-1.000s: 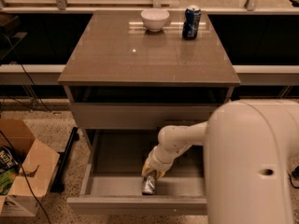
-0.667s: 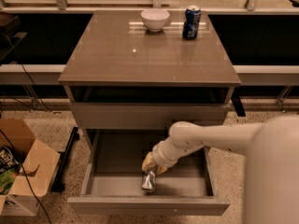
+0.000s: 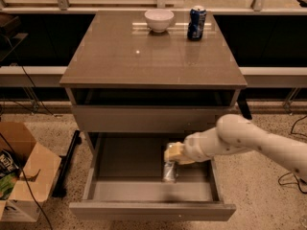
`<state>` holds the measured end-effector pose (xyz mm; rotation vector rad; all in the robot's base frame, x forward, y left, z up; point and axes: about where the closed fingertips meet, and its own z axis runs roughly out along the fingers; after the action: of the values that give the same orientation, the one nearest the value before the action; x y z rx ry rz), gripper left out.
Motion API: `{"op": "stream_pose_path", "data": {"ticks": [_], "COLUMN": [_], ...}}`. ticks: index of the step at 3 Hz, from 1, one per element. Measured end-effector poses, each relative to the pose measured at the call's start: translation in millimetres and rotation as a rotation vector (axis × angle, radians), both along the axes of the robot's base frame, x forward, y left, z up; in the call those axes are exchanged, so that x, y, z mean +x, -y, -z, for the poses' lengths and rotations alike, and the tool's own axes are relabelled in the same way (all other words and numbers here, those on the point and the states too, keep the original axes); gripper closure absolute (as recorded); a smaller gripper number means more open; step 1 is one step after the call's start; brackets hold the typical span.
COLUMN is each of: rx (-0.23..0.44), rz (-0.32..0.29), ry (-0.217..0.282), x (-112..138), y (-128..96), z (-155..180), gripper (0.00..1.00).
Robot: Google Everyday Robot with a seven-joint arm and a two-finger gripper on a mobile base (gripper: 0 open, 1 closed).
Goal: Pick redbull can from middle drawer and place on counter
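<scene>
Pincer [image 3: 173, 153] lifts redbull can [image 3: 169, 171] from middle drawer [image 3: 124, 164].

Pale yellow gripper [image 3: 173, 153] lifts the silver-grey redbull can [image 3: 169, 171] from the grey-brown middle drawer [image 3: 125, 166]; counter [image 3: 120, 56] glossy grey-brown, bowl [image 3: 159, 19] white

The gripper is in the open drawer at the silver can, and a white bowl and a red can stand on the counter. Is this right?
No: the camera view shows a dark blue can on the counter beside the white bowl, not a red one. The gripper is in the open drawer at the silver can.
</scene>
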<state>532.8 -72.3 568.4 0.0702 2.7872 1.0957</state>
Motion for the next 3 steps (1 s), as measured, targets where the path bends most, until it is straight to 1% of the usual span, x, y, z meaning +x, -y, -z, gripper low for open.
{"op": "stream_pose_path", "data": {"ticks": [1,2,3], "rx": [0.026,0.019,-0.009], "rz": [-0.036,-0.075,-0.102], "ry": [0.165,0.348,0.515], "x": [-9,-12,-5], "y": [51,93,114], "z": [-70,-146,-230], "gripper": [1.00,1.00,1.00]}}
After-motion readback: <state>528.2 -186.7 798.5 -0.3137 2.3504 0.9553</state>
